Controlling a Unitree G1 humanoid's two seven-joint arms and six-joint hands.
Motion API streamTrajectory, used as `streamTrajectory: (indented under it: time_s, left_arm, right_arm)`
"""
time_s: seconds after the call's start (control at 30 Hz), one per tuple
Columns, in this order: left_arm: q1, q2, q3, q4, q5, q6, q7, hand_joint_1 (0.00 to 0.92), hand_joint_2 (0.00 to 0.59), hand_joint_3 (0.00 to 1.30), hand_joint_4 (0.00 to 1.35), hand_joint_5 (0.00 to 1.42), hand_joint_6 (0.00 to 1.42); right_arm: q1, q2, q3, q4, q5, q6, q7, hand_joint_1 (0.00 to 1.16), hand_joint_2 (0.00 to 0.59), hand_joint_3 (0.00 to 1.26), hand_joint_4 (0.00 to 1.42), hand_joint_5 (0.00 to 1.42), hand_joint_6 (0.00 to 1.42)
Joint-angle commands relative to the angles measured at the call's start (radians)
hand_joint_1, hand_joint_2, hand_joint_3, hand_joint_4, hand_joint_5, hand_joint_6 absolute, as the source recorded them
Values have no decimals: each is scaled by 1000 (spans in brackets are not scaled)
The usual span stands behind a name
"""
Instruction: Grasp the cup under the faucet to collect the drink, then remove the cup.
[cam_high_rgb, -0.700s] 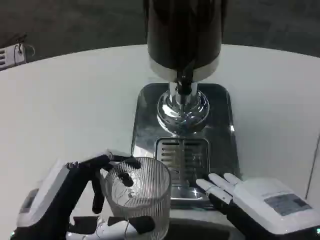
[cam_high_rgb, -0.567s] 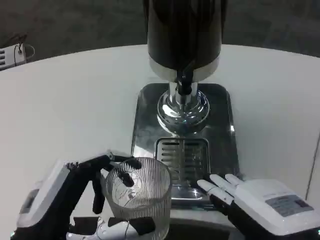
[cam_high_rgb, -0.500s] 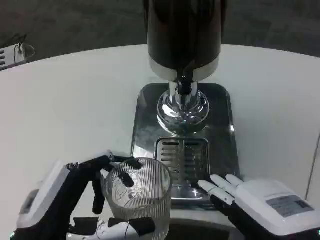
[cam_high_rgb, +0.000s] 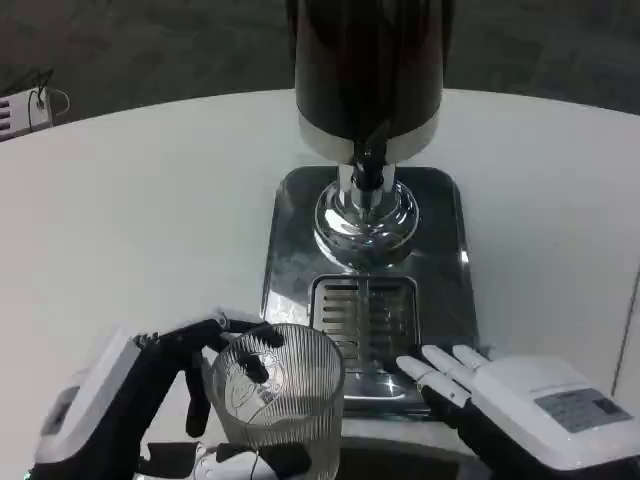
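Clear ribbed glass cup (cam_high_rgb: 280, 395): upright at the near table edge, just left of the drip grille, well short of the faucet; contents not discernible. Left hand (cam_high_rgb: 150, 400): black fingers wrapped around the cup's far and near sides, gripping it. Dark cylindrical drink dispenser (cam_high_rgb: 368, 70): small black faucet (cam_high_rgb: 368, 170) above a chrome dome, standing on a polished steel drip tray (cam_high_rgb: 445, 260) with slotted grille. Right hand (cam_high_rgb: 510, 405): fingers laid flat together, tips hovering above the tray's near right corner, holding nothing; grey label on its back, text illegible. Round white table (cam_high_rgb: 140, 210).
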Motion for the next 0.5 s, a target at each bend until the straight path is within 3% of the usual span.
streamTrajectory:
  time_s: [0.03,0.5]
  left_arm:
    - [2,-4,0,-12,-24,-22,-4,492,0,989,1057,1185,842]
    - [-38,-11,0,26,-5,-17,13,492,0,989,1057,1185,842]
  right_arm:
    - [9,8,-2,-13,-6,-10,15,533,437,54,0,0,0]
    - [-6,18,-5,-2,-4,-4,25,523,444,54,0,0,0]
